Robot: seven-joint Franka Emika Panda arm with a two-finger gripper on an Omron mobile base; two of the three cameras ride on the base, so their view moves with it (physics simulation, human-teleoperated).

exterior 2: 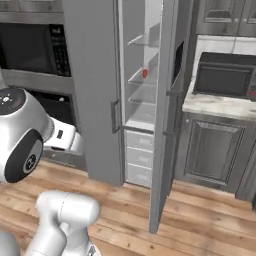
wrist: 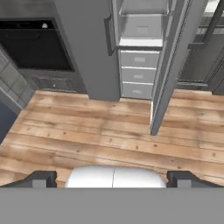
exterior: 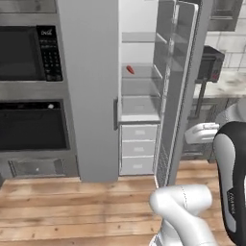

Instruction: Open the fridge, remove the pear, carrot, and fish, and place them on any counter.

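The fridge (exterior: 91, 96) stands ahead with its left door shut and its right door (exterior: 175, 96) swung open, also seen edge-on (exterior 2: 162, 125). Clear shelves and white drawers (wrist: 136, 74) show inside. One small red elongated thing (exterior: 130, 69) lies on a middle shelf (exterior 2: 145, 73); whether it is the carrot or the fish I cannot tell. The pear is out of view. The marble counter (exterior 2: 220, 105) runs right of the fridge. My gripper (wrist: 113, 179) hangs open and empty over the wooden floor, well short of the fridge.
Dark built-in ovens (exterior: 31, 125) fill the wall left of the fridge. A black appliance (exterior 2: 225, 75) sits on the counter, seen too from the left (exterior: 210, 62). The open door juts out over the floor (wrist: 109, 135), narrowing the way to the counter.
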